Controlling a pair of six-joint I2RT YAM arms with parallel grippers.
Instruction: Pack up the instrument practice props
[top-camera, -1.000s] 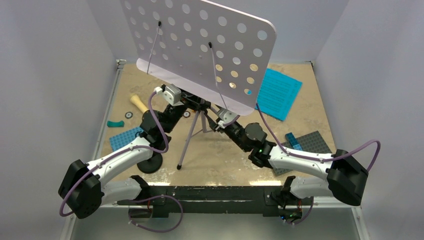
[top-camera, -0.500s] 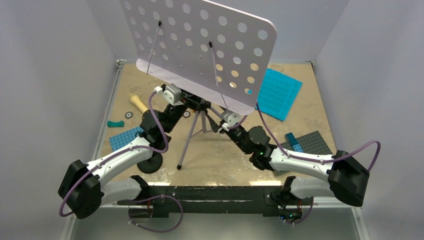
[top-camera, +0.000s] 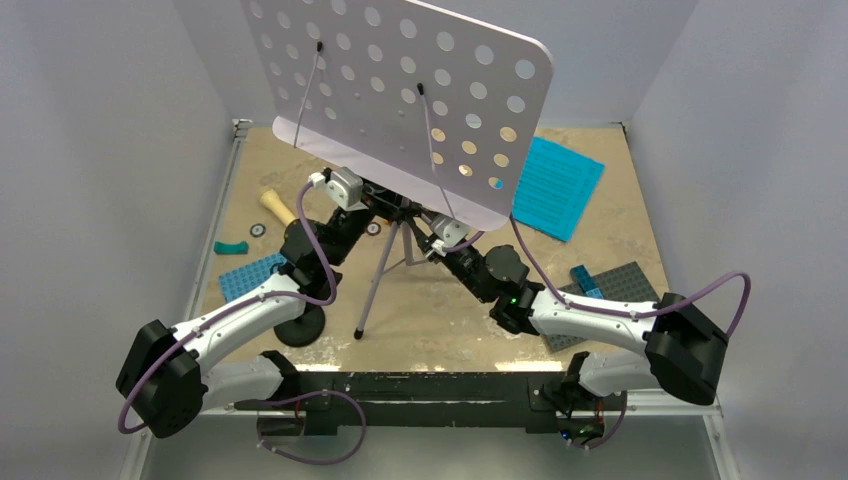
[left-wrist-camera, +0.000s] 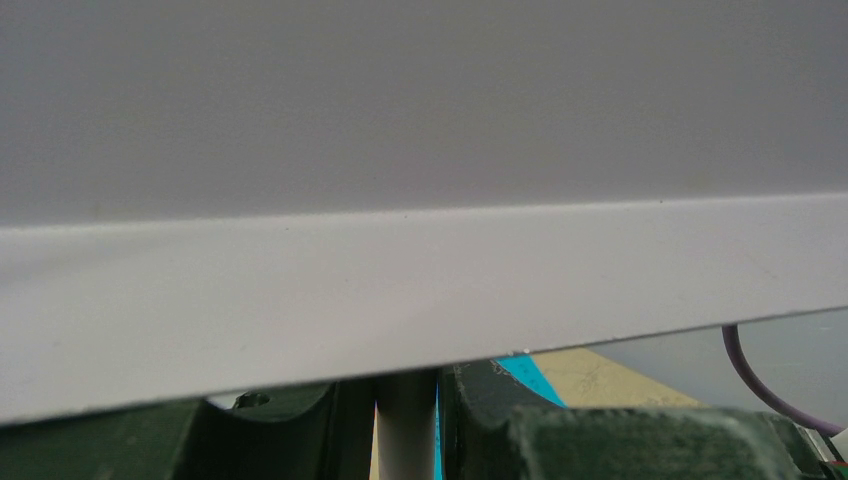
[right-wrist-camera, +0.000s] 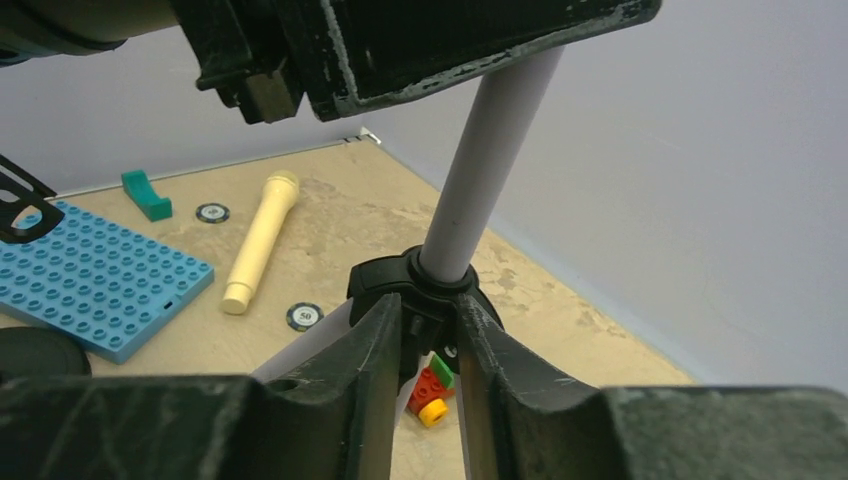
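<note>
One music stand (top-camera: 400, 80) fills the middle of the bench: a broad, stiff lavender plate on a thin pole (right-wrist-camera: 490, 160) and a splayed tripod (top-camera: 370, 295). I'd judge it light but top-heavy and apt to swing. The pole and the black hub (right-wrist-camera: 395, 285) look like the places to hold, never the plate.

The left gripper (left-wrist-camera: 406, 425) is clamped on the pole just under the plate. The right gripper (right-wrist-camera: 428, 350) has its jaws narrow either side of the hub's underside, and I cannot tell whether they bite.

There are two baseplates: a grey baseplate (top-camera: 630, 285) by the right edge and a blue baseplate (right-wrist-camera: 100, 290) by the left edge. One floppy sheaf of teal sheet-music pages (top-camera: 555, 185) lies toward the far right corner. One black mic stand (top-camera: 300, 325) sits toward the near left corner. One cream microphone (right-wrist-camera: 258, 240), rigid and likely to roll, lies beside the blue baseplate.
</note>
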